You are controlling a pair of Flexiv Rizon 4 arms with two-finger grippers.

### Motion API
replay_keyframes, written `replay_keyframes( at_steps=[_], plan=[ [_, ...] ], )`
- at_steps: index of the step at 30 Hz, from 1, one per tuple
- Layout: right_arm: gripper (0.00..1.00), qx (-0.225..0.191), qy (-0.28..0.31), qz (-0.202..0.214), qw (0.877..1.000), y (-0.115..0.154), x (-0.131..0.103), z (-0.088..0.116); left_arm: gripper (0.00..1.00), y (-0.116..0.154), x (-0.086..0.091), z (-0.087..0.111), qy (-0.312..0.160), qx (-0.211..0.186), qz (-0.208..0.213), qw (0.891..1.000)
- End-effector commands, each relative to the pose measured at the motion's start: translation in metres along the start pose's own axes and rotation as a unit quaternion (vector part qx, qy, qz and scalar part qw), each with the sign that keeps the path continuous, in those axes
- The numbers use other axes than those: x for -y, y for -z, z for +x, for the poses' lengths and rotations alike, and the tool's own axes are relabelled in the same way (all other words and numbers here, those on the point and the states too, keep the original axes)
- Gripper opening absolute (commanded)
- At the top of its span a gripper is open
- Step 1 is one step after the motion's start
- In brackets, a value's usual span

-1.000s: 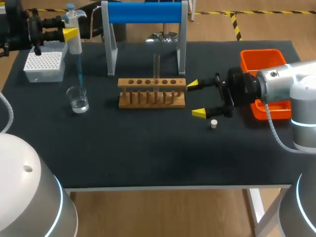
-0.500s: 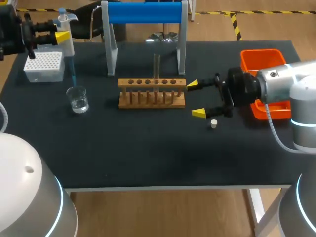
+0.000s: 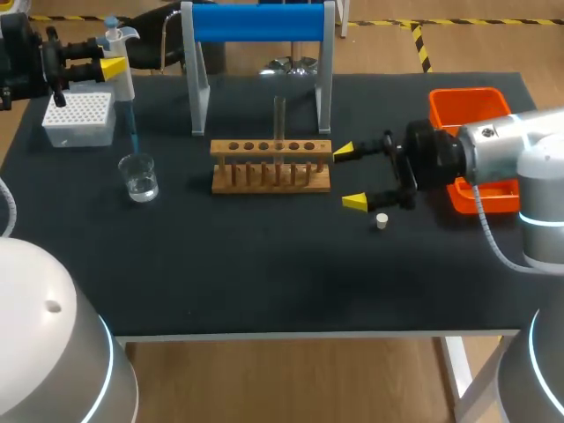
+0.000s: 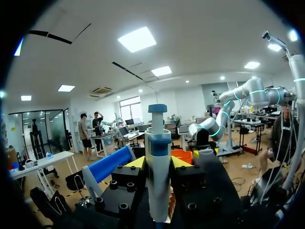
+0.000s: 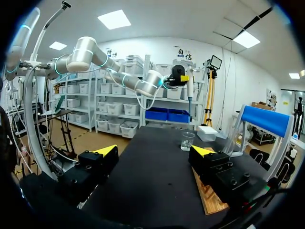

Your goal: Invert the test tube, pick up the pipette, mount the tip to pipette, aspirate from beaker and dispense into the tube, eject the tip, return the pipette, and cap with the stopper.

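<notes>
At the table's far left, my left gripper (image 3: 104, 63) is shut on the white pipette (image 3: 119, 57). The pipette's blue tip (image 3: 130, 123) hangs above the glass beaker (image 3: 139, 176), which holds a little clear liquid. From the left wrist, the pipette (image 4: 157, 162) stands upright between the fingers of that gripper (image 4: 158, 164). A test tube (image 3: 279, 119) stands upright in the wooden rack (image 3: 271, 165). My right gripper (image 3: 350, 176) is open just right of the rack. The small white stopper (image 3: 382, 221) lies on the mat by its near finger. My right gripper (image 5: 155, 151) holds nothing.
A white tip box (image 3: 79, 117) sits at the far left under the left arm. A blue-topped stand (image 3: 258, 22) rises behind the rack. An orange tray (image 3: 476, 110) lies at the right, partly under my right arm. The beaker (image 5: 187, 141) stands ahead of the right gripper.
My left arm has carried the pipette a little leftward and down, and its tip is still over the beaker. The right arm has stayed still.
</notes>
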State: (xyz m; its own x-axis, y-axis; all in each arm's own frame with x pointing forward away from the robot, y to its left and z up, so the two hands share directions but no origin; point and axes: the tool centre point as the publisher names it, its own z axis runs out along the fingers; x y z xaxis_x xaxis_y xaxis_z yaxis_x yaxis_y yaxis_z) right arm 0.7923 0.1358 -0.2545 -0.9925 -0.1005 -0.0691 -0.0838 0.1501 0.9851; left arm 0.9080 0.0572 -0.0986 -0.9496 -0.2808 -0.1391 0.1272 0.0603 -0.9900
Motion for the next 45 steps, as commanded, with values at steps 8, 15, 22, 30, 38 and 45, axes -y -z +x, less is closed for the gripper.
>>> replay_keyframes(
  at_steps=[8, 15, 22, 30, 38, 45],
  plan=[
    [1.00, -0.001, 0.000, 0.001, 1.000, 0.001, -0.001, 0.001, 0.00, 0.005, -0.006, -0.005, 0.001, 0.001, 0.001, 1.000],
    [1.00, -0.001, 0.000, 0.001, 1.000, 0.001, -0.001, 0.001, 0.00, 0.005, -0.006, -0.005, 0.001, 0.001, 0.001, 1.000],
    [1.00, -0.001, 0.000, 0.001, 1.000, 0.001, -0.001, 0.001, 0.00, 0.005, -0.006, -0.005, 0.001, 0.001, 0.001, 1.000],
    [1.00, -0.001, 0.000, 0.001, 1.000, 0.001, -0.001, 0.001, 0.00, 0.005, -0.006, -0.005, 0.001, 0.001, 0.001, 1.000],
    [1.00, 0.003, -0.002, 0.000, 1.000, 0.001, -0.003, 0.001, 0.00, 0.005, -0.006, -0.005, 0.001, 0.001, 0.001, 1.000],
    [1.00, 0.031, 0.012, 0.019, 0.999, -0.012, -0.023, 0.001, 0.00, 0.005, -0.006, -0.005, 0.001, 0.001, 0.001, 1.000]
  ],
)
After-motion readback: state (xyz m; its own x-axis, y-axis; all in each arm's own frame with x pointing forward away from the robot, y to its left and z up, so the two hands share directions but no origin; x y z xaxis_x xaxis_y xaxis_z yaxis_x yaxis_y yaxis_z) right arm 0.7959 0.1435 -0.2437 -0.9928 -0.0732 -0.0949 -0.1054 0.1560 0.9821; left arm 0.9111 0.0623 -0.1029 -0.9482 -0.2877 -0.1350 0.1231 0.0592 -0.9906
